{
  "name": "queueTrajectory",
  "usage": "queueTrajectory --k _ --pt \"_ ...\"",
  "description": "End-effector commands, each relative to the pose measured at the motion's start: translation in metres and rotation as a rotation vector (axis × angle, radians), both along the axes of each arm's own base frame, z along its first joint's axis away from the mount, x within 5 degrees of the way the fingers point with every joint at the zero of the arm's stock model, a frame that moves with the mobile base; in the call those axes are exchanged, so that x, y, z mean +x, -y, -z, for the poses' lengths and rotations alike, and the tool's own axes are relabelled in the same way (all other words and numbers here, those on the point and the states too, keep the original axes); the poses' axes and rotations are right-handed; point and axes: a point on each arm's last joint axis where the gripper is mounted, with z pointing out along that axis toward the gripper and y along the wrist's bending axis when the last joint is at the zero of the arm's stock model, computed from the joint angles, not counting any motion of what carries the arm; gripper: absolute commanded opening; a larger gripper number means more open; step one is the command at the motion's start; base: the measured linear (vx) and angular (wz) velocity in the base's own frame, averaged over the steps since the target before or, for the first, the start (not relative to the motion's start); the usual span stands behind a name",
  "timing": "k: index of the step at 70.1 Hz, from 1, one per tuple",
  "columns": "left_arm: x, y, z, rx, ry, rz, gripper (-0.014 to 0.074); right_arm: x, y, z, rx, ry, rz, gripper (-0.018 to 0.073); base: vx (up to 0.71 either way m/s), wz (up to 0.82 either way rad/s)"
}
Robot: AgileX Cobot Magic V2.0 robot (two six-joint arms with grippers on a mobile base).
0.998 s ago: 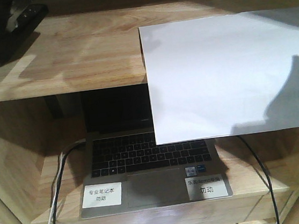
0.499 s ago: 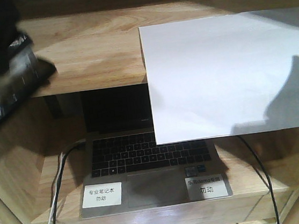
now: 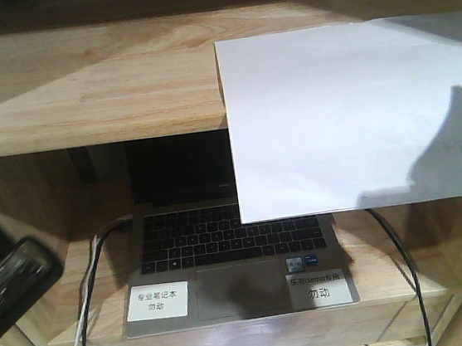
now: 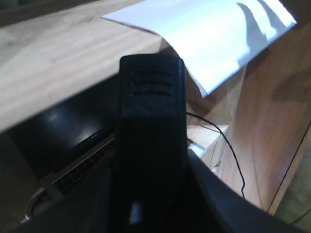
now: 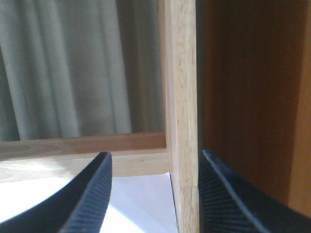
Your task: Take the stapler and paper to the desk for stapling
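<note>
Gripping the stapler (image 4: 151,126), my left claw (image 4: 153,196) is clenched on its black body, which stands up in the middle of the left wrist view with three ribbed slots near its top end. I cannot see its orange patch from here. In the front view that claw and its load are only a dark shape at the lower left edge.

The paper (image 3: 349,113) lies on the upper shelf board (image 3: 88,89). Its front part hangs over the edge and hides part of the screen of the laptop (image 3: 233,264) below. My right claw (image 5: 153,194) is spread wide and grasps nothing. It looks past its two fingers at a wooden upright (image 5: 181,121), with the white sheet low in its view.

As I judge it, the stapler half is in hand and the sheet is the step now due. The right claw should avoid the upright and take the overhanging edge, one finger above and one below, pinching lightly so the thin sheet neither creases nor slides. The desk shows in none of my views, so both things have to be carried away from the shelving.
</note>
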Motion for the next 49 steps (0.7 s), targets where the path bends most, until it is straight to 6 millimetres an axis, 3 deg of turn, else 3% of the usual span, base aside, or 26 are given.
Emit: queueTrajectory --k 1,22,49 --pt "-0.014 -0.009 -0.013 -0.117 0.117 -0.006 -0.0006 -0.001 0.001 -0.014 -0.019 0.087 0.01 0.0377 0.0 0.0" --pt "-0.05 -0.031 0.003 -0.154 0.186 0.008 -0.0006 -0.001 0.001 -0.014 -0.019 0.087 0.01 0.0377 0.0 0.0" --pt "-0.056 -0.035 0.004 -0.166 0.206 0.009 -0.0006 -0.001 0.001 -0.014 -0.019 0.087 0.01 0.0377 0.0 0.0"
